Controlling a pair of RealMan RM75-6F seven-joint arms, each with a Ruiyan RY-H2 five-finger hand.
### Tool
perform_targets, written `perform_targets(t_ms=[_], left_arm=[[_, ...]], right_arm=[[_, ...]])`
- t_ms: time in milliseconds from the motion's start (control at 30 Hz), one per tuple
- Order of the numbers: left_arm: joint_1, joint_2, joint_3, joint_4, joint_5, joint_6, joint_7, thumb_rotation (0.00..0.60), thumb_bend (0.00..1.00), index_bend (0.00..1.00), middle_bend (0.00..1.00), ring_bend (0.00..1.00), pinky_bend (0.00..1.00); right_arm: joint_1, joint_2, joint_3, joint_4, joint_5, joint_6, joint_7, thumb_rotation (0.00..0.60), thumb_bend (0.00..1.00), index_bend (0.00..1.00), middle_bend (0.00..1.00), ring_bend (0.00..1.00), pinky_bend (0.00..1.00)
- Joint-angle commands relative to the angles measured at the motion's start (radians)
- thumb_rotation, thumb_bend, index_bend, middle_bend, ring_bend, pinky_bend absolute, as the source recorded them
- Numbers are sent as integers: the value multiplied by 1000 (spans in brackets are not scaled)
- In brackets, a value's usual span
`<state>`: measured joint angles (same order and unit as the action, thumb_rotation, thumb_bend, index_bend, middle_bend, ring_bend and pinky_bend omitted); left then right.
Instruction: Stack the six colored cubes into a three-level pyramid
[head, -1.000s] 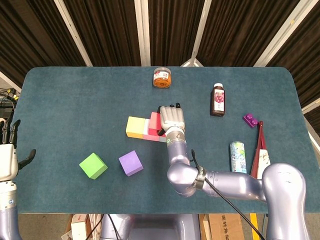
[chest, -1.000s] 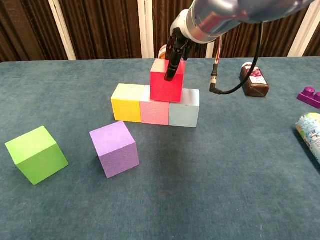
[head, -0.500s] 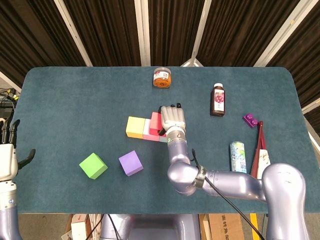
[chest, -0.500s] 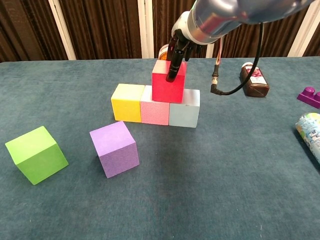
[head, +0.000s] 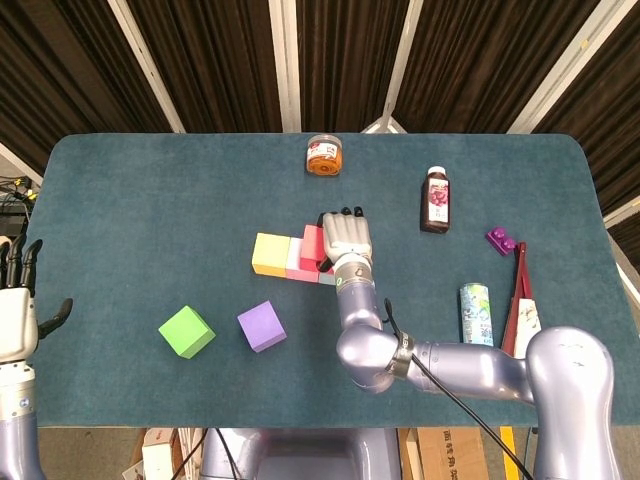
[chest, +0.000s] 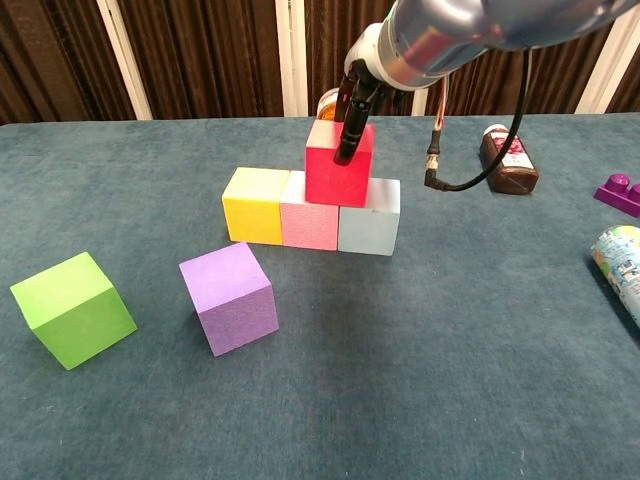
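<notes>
Right hand: the right hand (head: 344, 240) sits over the red cube (chest: 338, 167), its fingers (chest: 349, 128) curled down across the cube's top and front face; it appears to grip the cube, though the far side of the grasp is hidden.
Left hand: the left hand (head: 14, 308) is at the left edge of the head view, off the table edge, fingers apart and holding nothing.
Red cube: on the second level, resting across the seam between the pink cube (chest: 310, 223) and the pale blue cube (chest: 368, 217).
Bottom row: yellow cube (chest: 257, 205), pink cube and pale blue cube stand side by side, touching, on the table (chest: 450, 380).
Purple cube: the purple cube (chest: 229, 297) lies alone in front of the row, turned at an angle.
Green cube: the green cube (chest: 71, 308) is further left, well apart from the row, tilted.
Other things: an orange-lidded jar (head: 324, 155) behind the stack; a dark bottle (head: 436, 201), a small purple brick (head: 501, 239) and a can (head: 478, 313) lying on its side to the right.
</notes>
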<state>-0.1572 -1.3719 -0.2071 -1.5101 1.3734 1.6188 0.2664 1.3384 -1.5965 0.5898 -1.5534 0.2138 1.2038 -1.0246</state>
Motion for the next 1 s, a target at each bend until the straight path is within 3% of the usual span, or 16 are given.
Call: perform_targets(t_ms=[33,1000], left_arm=[[0,-1,0,0,0,-1,1,600,274,98,5,0,0],[-1,-4,-2,1,-2,1,5,600,273,98,4,0,0]], right_arm=[[1,1,-1,-2,-2,3,-1,600,278,317,223,80,0],[2,14,-5,-22,17,8,-21,600,278,228,174,15,0]])
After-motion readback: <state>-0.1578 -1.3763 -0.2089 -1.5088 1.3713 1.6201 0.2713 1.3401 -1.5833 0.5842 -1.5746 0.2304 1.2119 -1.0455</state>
